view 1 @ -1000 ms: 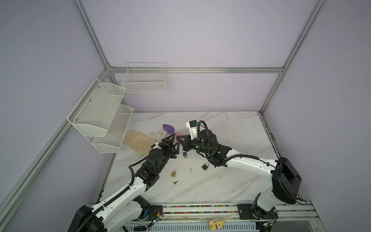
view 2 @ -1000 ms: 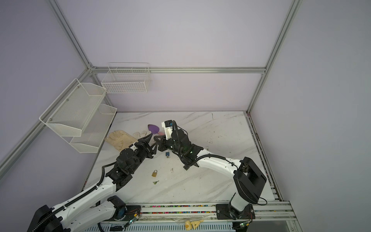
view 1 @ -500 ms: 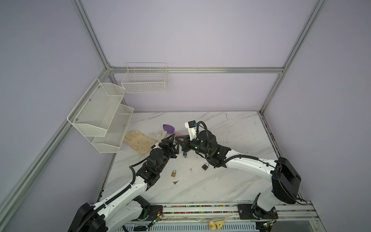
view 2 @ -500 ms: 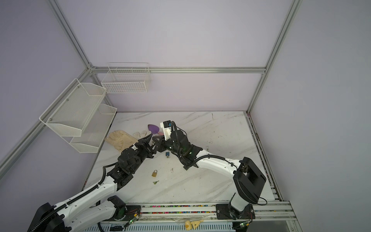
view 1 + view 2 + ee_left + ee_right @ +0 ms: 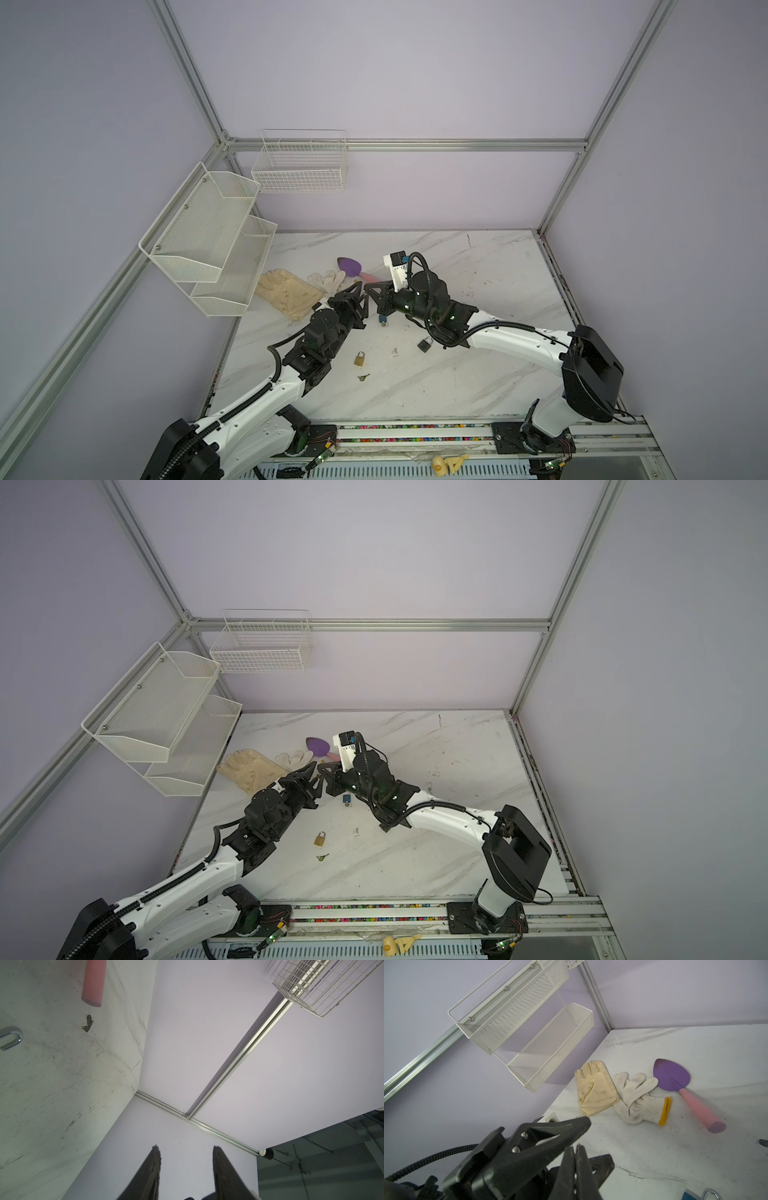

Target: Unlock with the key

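Compared with a second ago, the right arm is sitting a shade closer to the left one and the left pincer (image 5: 186, 1148) is narrowing its jaws, while everything on the table (image 5: 457, 386) is lying where it was. In the left wrist view those jaws are standing apart with nothing between them. The right pincer (image 5: 576, 1148) is pressing its fingers together; whether anything thin is pinched there I cannot tell. In both top views the two pincers are hovering tip to tip above the back left part of the table, near the gloves (image 5: 291, 293).

As for progress, the unlocking is not looking started. A small key (image 5: 363, 377) is lying flat on the table, just beside the brass padlock (image 5: 360, 358) and in neither pincer. The blue padlock (image 5: 382, 320) is lying below the right wrist, and the black padlock (image 5: 424, 344) is lying beside the right forearm; none of the three is being held. Whether any shackle is sprung is too small to tell. What is remaining, by my judgement, is nearly all of it: picking up a key, steadying a padlock, seating the key and turning it.
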Tool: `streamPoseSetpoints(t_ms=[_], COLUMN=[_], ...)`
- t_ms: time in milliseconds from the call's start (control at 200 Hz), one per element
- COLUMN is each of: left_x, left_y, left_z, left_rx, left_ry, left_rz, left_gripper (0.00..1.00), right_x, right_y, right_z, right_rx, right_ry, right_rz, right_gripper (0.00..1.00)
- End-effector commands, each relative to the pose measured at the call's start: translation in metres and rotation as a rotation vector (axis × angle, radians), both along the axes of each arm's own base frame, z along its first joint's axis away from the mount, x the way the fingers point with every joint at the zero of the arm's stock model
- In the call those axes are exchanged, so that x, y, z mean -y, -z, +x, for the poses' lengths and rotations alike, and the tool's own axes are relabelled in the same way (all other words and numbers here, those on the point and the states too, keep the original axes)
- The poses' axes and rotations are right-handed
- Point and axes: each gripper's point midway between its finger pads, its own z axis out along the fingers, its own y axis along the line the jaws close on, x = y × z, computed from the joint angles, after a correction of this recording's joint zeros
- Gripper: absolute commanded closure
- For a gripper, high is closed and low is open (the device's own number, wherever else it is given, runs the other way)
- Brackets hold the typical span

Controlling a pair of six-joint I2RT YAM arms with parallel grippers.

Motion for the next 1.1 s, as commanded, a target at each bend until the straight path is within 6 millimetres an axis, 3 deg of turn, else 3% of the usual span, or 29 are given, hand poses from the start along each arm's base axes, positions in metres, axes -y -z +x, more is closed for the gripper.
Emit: streamPoseSetpoints(t_ms=[0, 290, 430, 785, 1095], left_x=[-0.002, -0.001, 0.001, 0.007, 0.009], left_y=[0.007, 0.007, 0.008, -0.001, -0.005], left_z=[-0.002, -0.001, 0.0, 0.004, 0.006], left_rx=[-0.009, -0.011, -0.013, 0.011, 0.025], left_ry=[-0.01, -0.006, 0.0, 0.018, 0.022], left_rz=[-0.048, -0.047, -0.045, -0.052, -0.052], left_gripper=[0.65, 0.82, 0.86, 0.83, 0.9], right_x=[0.008, 0.014, 0.014, 0.013, 0.016], right_y=[-0.018, -0.021, -0.023, -0.021, -0.019], right_z=[-0.006, -0.007, -0.008, -0.013, -0.017], right_rx=[0.049, 0.072, 0.084, 0.123, 0.149], right_ry=[0.005, 0.018, 0.014, -0.024, -0.036], right_rz=[0.025, 0.017, 0.012, -0.018, -0.039], right_gripper=[1.0, 1.0, 1.0, 1.0, 1.0])
